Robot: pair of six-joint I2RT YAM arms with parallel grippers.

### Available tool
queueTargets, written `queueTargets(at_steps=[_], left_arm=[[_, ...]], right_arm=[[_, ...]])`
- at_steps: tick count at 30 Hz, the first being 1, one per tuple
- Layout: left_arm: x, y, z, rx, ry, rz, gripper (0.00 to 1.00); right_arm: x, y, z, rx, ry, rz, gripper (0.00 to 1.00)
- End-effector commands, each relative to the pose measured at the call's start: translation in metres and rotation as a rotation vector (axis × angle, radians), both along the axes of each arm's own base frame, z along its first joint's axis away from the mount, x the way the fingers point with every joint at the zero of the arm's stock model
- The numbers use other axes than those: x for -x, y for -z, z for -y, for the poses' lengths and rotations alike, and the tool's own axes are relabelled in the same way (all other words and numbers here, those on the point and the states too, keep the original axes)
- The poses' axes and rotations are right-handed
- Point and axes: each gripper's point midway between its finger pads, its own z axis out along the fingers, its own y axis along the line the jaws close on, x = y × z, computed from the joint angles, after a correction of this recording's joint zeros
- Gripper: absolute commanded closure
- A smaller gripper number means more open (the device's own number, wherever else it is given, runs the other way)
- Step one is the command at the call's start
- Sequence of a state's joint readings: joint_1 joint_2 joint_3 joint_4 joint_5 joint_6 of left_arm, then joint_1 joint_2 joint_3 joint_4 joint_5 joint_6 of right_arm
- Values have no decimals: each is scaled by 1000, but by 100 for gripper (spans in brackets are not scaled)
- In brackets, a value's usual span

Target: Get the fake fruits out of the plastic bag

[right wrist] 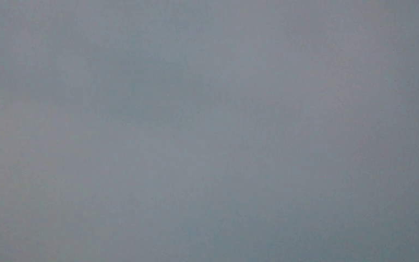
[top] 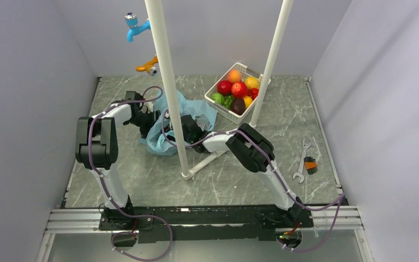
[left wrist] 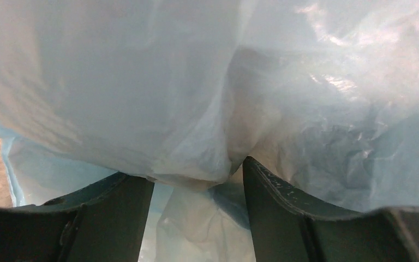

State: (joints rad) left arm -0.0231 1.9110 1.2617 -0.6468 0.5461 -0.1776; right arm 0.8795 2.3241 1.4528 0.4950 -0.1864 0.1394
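1. Table (top: 223,180): grey marbled top, walls on 3 sides.
2. Plastic bag (top: 201,112): lt-blue, thin, crumpled. Lies on table, left of ctr, between the two arms. Its rt edge is right up against the basket (top: 217,109); can't tell if they touch.
3. Fake fruits (top: 239,89): heaped in the white slotted basket toward back of table, rt of ctr. Reds, oranges and one yellow-orange on top; green ones and a dark purple one share the basket. Bag contents can't be made out from any view.
4. Left pincer (top: 148,117): at bag's left side, low over the table. In the wrist view, the dark fingers (left wrist: 114,218) stand spread, and a fold of bag film hangs into the gap between them. Film fills the rest of that view. Can't tell if the fold is nipped.
5. Right pincer (top: 192,131): at bag's near-rt side, partly behind a white pole (top: 169,87). Wrist view is flat grey w/ nothing resolvable. Spread or pressed together: can't tell.
6. Spanner (top: 302,164) lies flat near table's rt edge, well apart from the bag, w/ a small black-orange item (top: 310,165) just beside it.
7. 2nd white pole (top: 270,60) stands just beside the basket.
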Motion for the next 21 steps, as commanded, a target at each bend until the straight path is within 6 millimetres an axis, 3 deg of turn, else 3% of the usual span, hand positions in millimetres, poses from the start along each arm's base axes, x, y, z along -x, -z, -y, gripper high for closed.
queueTargets(at_steps=[1,3,9,16,21], left_arm=[[0,-8,-3,-35,9,27,35],[-2,-11,-11,-71,-14,42,32],[-7,-13,-35,-119,-81,61,26],[-4,-1,-35,-122,-74,15,27],[-5,-6,-33,-113,-71,34,27]], right_arm=[[-7,-12,18,11,63,38,42],[-5,-17,25,15,77,47,46],[-3,-65,41,-19,120,107,64],[1,-112,63,-56,184,125,74],[11,-118,84,-55,207,94,82]])
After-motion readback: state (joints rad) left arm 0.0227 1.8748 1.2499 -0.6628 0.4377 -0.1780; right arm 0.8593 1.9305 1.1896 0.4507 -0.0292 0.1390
